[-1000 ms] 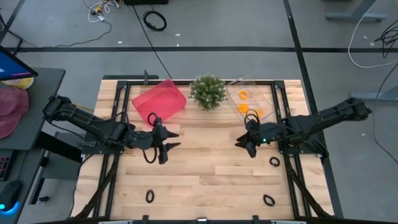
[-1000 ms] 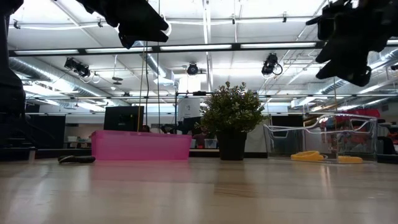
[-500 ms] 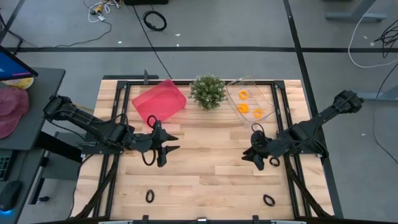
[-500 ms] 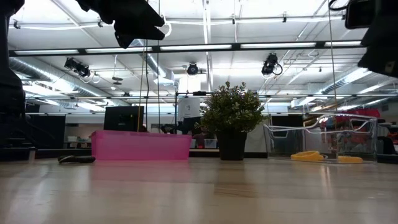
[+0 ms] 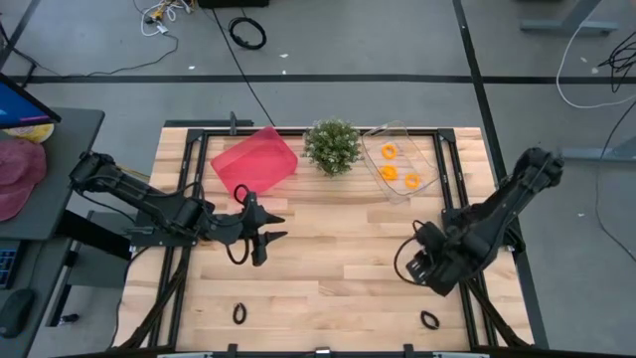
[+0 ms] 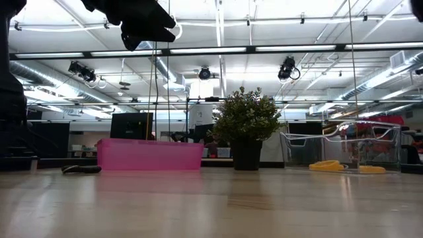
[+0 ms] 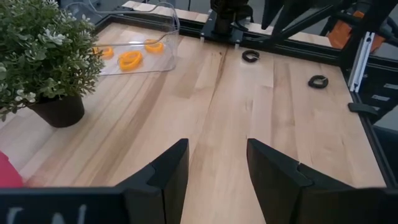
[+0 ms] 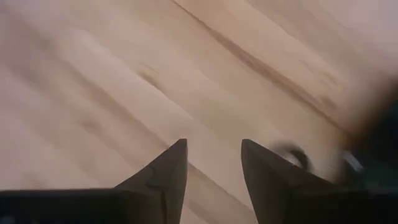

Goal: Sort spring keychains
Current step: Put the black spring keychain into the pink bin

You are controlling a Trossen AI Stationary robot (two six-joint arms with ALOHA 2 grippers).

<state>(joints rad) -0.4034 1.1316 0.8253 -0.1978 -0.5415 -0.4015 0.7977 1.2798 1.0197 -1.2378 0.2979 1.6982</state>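
A wooden tabletop (image 5: 328, 254) is seen from straight above, with two dark robot arms reaching over it.

Nearest the front edge lie two small black spring keychains: one at the front left (image 5: 238, 314), one at the front right (image 5: 429, 320).

A little farther back on the right, the right hand (image 5: 429, 270) points down at the bare wood, just behind the front-right keychain. Its wrist view shows the two fingers (image 8: 163, 174) apart with a moderate gap and nothing between them; a small dark loop (image 8: 292, 157) lies blurred just beyond the fingertips.

At mid-depth on the left, the left hand (image 5: 266, 235) hovers above the tabletop, fingers (image 7: 163, 174) spread fairly wide and empty. A black loop (image 5: 238, 249) shows beside it, though whether this is a keychain or part of the arm cannot be told. The left wrist view looks across the table to two black keychains (image 7: 250, 56) near the right arm's base.

Along the far edge stand three things: a pink bin (image 5: 254, 161) on the left, tilted; a small potted plant (image 5: 332, 146) in the middle; and a clear container (image 5: 417, 149) on the right holding three orange spring keychains (image 5: 390, 172).

Beyond the table, a large black cable coil (image 5: 247, 33) lies on the grey floor.
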